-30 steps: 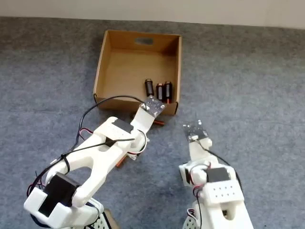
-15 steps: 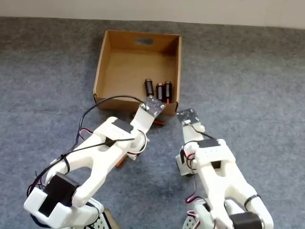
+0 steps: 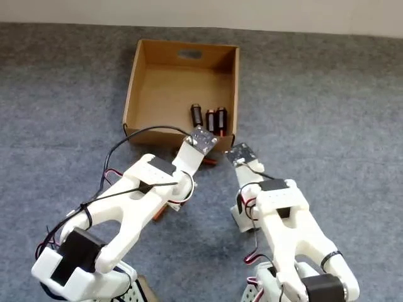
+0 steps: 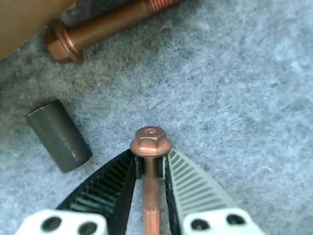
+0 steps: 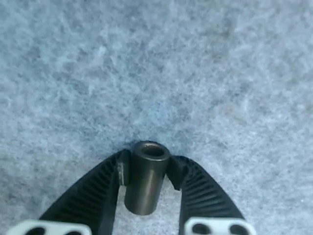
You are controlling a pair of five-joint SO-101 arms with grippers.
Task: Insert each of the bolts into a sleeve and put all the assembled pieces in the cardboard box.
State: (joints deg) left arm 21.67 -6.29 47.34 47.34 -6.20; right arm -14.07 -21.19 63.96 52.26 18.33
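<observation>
Over the last second the right arm [image 3: 277, 211] has swung forward and to the left. Its wrist now sits just right of the wrist of the left arm [image 3: 148, 189], by the near right corner of the box [image 3: 131, 94]. The left arm has stayed put.

The right gripper [image 5: 149, 169] is closing on a dark sleeve [image 5: 145, 178] across its barrel, open bore facing away from the wrist. The left gripper [image 4: 150, 164] clamps a copper bolt [image 4: 150, 146] by the shank just under the head.

The move brings the right gripper down to the sleeve to grasp it. The two parts' alignment is hard to judge from the high view, since the wrists appear to cover both tips.

Three assembled pieces [image 3: 211, 117] lie in the box against its near right wall. On the carpet just outside the box's near wall, a second bolt [image 4: 105, 25] and a second sleeve [image 4: 58, 136] lie apart and unjoined. By that count, one more pair remains after this one.
</observation>
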